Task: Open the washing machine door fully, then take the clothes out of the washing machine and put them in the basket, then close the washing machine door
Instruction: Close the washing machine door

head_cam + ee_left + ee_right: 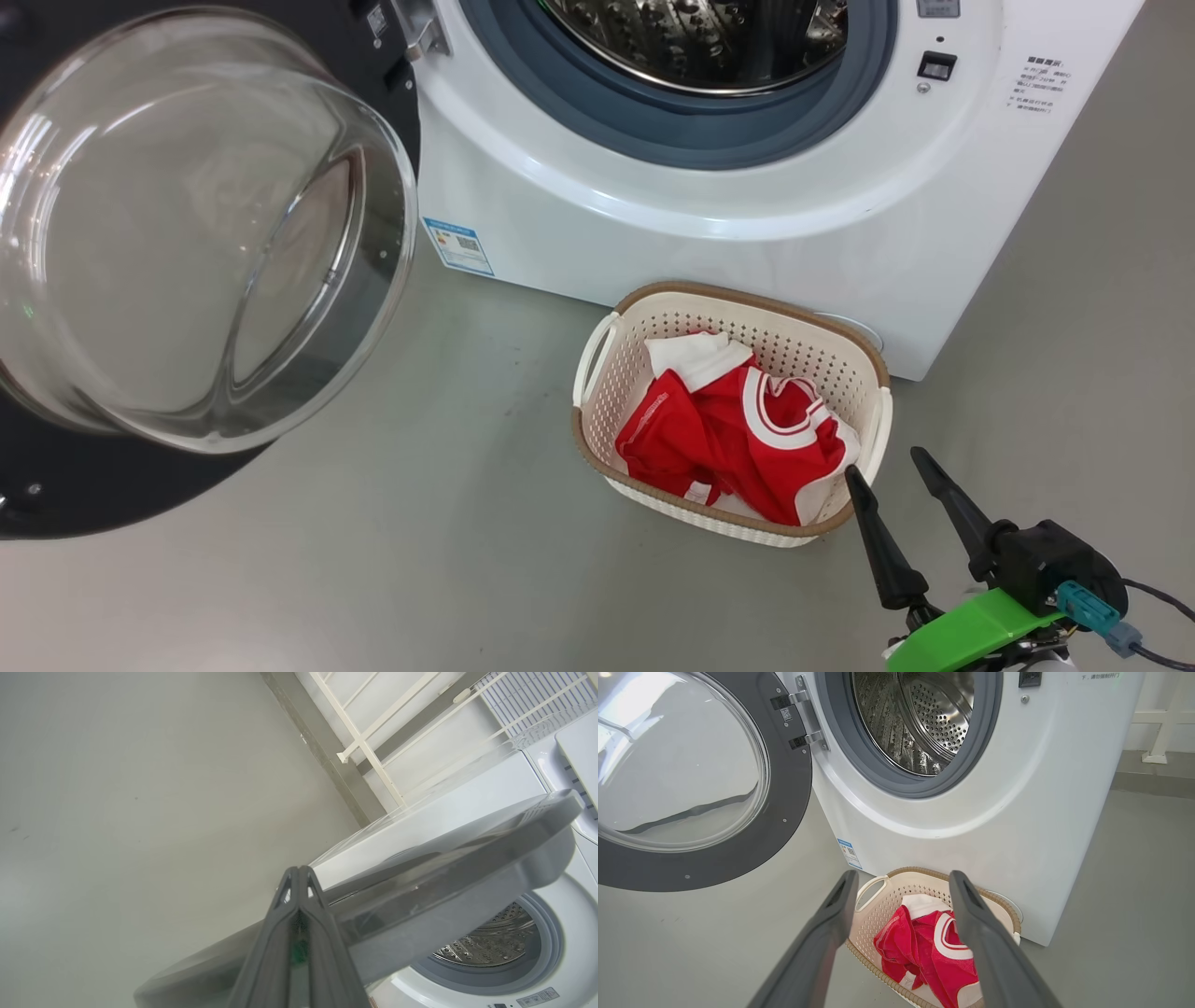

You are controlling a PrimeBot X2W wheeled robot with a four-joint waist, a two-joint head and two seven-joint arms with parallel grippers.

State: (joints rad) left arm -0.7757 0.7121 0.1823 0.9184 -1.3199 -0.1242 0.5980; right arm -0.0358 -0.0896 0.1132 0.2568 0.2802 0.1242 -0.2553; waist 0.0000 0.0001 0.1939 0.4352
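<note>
Washing machine [709, 233] with its load apparently removed. The washing machine door [187, 243] stands swung wide on its hinge [803, 718] at the machine's left, glass bowl facing outward, which leaves the opening clear for reaching in. The part of the perforated drum [700, 37] that shows behind the grey gasket [691, 131] holds no garment. The clothes [738, 439], red with white trim, lie heaped in the basket [812, 359], which sits on the floor [420, 560] just before the machine's front base, below the opening and toward its right, placed for a short drop from the drum.

The right claw [885, 462] hangs released and empty, fingers spread, over the basket corner farthest from the machine, as it would after letting a garment go. The left claw [299, 870] is clenched on nothing, its tips close to the door's rim on the side turned away from the machine; whether they touch it cannot be told. That pose suits pushing the door shut, judged to be the step remaining.

Around the machine are a blue label [457, 245] at its lower left corner, the latch socket [936, 65] right of the opening and a white rail frame [369, 751] behind. The basket and the right claw lie before the machine, possibly under the door's closing sweep.
</note>
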